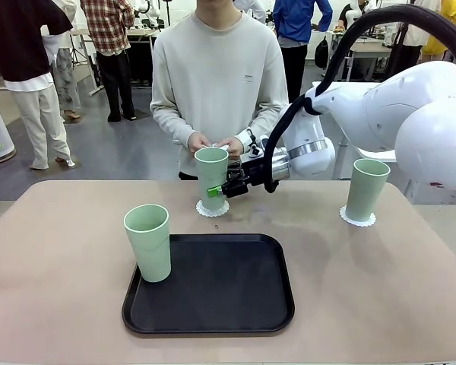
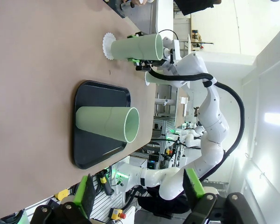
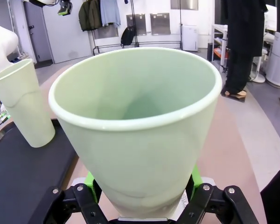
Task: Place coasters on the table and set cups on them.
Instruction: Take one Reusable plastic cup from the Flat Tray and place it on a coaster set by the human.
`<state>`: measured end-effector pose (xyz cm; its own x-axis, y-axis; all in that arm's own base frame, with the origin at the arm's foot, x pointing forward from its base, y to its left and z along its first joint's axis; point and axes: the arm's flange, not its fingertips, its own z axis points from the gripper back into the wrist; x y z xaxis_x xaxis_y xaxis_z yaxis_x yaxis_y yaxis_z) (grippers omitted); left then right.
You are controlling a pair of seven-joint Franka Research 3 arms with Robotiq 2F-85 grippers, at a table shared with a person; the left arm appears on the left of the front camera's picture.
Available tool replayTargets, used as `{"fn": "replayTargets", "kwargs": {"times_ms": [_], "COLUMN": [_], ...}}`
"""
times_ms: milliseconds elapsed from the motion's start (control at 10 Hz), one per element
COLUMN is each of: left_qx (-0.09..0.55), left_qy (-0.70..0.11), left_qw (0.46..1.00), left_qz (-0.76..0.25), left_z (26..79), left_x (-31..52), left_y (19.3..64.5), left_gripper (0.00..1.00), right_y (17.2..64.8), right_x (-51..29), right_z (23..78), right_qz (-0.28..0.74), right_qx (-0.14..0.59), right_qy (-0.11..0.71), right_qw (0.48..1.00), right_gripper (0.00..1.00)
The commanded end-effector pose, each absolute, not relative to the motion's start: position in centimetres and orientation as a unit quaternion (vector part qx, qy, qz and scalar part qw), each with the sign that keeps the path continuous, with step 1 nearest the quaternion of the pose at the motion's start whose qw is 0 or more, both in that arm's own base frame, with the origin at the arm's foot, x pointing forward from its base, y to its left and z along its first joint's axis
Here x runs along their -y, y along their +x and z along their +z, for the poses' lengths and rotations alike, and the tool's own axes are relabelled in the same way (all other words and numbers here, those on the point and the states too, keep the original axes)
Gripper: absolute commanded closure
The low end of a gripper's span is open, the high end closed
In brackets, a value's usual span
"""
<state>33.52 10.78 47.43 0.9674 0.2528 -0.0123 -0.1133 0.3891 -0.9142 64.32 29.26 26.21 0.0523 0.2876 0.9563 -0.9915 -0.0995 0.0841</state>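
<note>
Gripping the cup (image 1: 211, 163) low on its taper, the right claw (image 1: 215, 191) holds what looks like light, rigid, slippery plastic; the left claw (image 2: 140, 190) gapes.

The right arm (image 1: 380, 114) is clad in rounded white shells; a black cable (image 1: 395, 13) is attached; its gripper (image 1: 216, 190) is green-padded.

Grey floor (image 1: 129, 152), white wall (image 3: 203, 21), garments (image 3: 100, 13) hanging on a rack (image 3: 130, 45), bystanders (image 1: 23, 68) standing beyond, bright even indoor light
</note>
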Motion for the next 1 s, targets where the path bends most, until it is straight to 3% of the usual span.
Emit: {"fn": "replayTargets", "kwargs": {"times_ms": [0,900], "left_qx": [0.07,0.07], "left_qy": [-0.55,-0.55], "left_qw": [0.826,0.826], "left_qz": [0.103,0.103], "left_z": [47.54,47.54], "left_x": [-10.64,-10.64], "left_y": [33.62,33.62], "left_gripper": [0.0,0.0], "right_y": [65.88,65.69], "right_x": [-30.07,-29.75], "right_z": [25.7,25.12], "right_qz": [0.577,0.559], "right_qx": [0.375,0.361], "right_qy": [0.457,0.483], "right_qw": [0.563,0.57], "right_gripper": [0.17,0.17]}}
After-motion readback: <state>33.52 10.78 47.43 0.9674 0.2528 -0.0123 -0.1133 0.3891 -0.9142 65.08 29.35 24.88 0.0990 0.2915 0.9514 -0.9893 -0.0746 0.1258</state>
